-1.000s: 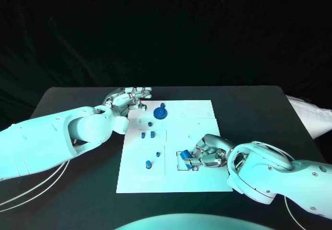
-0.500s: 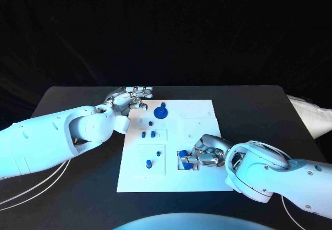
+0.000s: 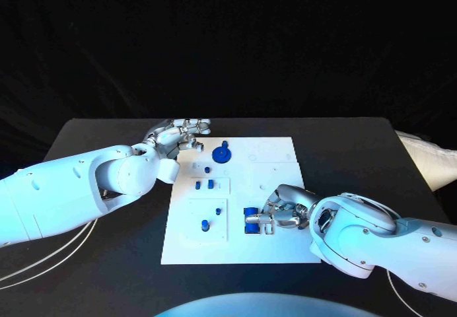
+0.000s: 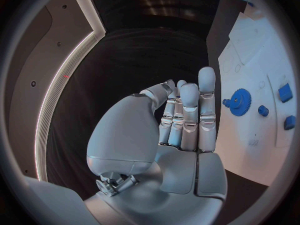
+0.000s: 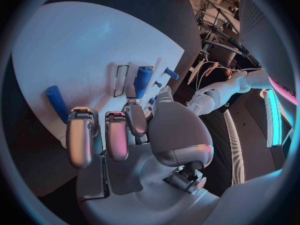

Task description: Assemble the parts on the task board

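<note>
The white task board (image 3: 238,198) lies in the middle of the black desk (image 3: 95,139), its long side running away from the robot. The right hand (image 3: 284,210) is over the board's near right part, fingers (image 5: 111,135) curled down beside a blue block (image 3: 252,220) that sits at a small rectangular recess; from the head view the block lies right against the fingertips, but whether the fingers actually pinch it I cannot tell. In the right wrist view a blue cylinder lies just ahead of the fingers in the outlined slot, and another blue pin (image 5: 56,102) lies flat on the board off to one side. The left hand (image 3: 174,137) hovers at the board's far left corner, its fingers (image 4: 187,115) held straight and close together, grasping nothing. Just beside it on the board sits a blue gear (image 3: 221,155), which the left wrist view also shows near the fingertips. Further toward the robot, 2 small blue pieces (image 3: 203,186) stand side by side in a square field, and an upright blue peg stands near the board's near left part, with a tiny blue stud (image 3: 217,212) a little beyond it.
</note>
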